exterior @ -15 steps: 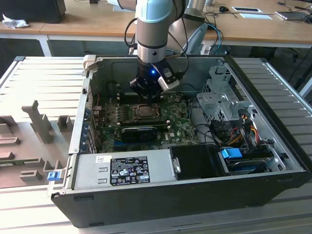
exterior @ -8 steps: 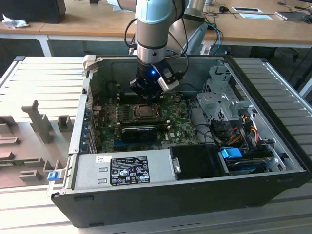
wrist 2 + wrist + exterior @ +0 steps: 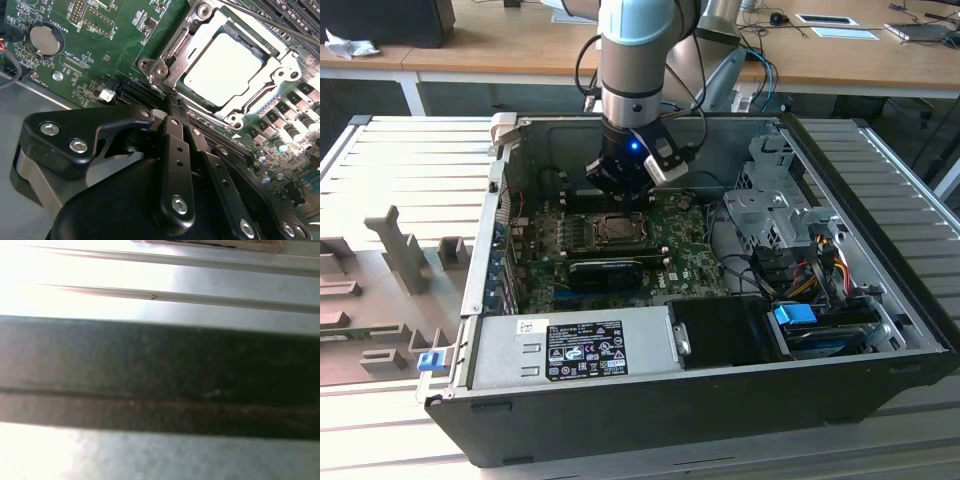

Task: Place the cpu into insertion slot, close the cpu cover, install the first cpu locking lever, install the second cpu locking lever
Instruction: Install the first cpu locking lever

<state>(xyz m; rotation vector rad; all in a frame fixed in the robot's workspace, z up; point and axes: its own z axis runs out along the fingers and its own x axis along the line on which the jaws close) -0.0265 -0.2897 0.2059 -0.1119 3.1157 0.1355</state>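
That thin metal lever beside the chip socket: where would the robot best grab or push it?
Probably at its hooked free end, the socket corner nearest the gripper, coming down from above. The locking lever is a thin wire lying flat along the cpu cover, so only that raised bend offers purchase. The cpu already sits under the cover.

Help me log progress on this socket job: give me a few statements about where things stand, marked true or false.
1. The cpu lies in the insertion slot. True.
2. The cpu cover stands raised upright. False: it lies down around the chip.
3. The gripper holds the chip. False: its fingers are together, empty, beside the socket's corner.
4. A round coin battery sits on the green board. True.
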